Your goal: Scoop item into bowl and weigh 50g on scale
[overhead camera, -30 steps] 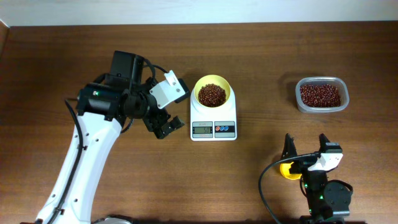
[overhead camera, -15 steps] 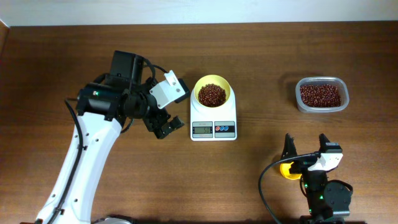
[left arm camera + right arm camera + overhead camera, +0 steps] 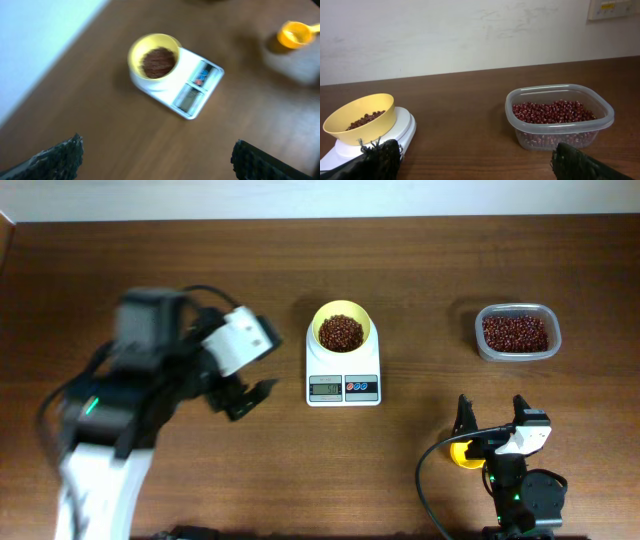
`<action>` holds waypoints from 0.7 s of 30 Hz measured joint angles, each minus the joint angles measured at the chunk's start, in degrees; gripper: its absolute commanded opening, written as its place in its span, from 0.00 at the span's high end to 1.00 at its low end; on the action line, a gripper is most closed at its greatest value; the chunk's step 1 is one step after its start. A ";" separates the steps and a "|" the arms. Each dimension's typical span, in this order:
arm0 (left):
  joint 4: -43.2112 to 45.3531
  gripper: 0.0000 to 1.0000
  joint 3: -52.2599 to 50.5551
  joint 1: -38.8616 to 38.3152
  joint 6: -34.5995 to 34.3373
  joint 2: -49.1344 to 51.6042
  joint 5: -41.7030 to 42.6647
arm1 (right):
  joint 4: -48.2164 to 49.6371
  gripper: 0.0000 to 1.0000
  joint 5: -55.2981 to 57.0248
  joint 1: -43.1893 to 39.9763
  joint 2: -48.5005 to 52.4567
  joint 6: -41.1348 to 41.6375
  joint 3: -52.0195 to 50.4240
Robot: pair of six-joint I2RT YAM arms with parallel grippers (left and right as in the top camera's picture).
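Note:
The pale yellow bowl (image 3: 342,326) holds a heap of dark reddish-brown beans (image 3: 341,332) and stands on the white scale (image 3: 343,375). All three show in the left wrist view: bowl (image 3: 152,45), beans (image 3: 158,62), scale (image 3: 192,90). The right wrist view shows the bowl (image 3: 360,117) on the scale (image 3: 400,130). My left gripper (image 3: 243,397) is open and empty, left of the scale, blurred by motion. My right gripper (image 3: 492,417) is open and empty near the table's front right.
A clear plastic container (image 3: 517,332) of more beans stands at the back right, also in the right wrist view (image 3: 559,122). A bright yellow scoop (image 3: 460,453) lies under the right arm; it shows in the left wrist view (image 3: 296,34).
My left arm has swung left and toward the front, away from the scale, and is blurred. The right arm, bowl and scale have not moved.

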 measured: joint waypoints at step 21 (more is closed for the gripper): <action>-1.05 0.01 0.02 10.91 0.02 -36.50 0.02 | 0.00 0.01 0.02 0.00 0.00 0.00 0.00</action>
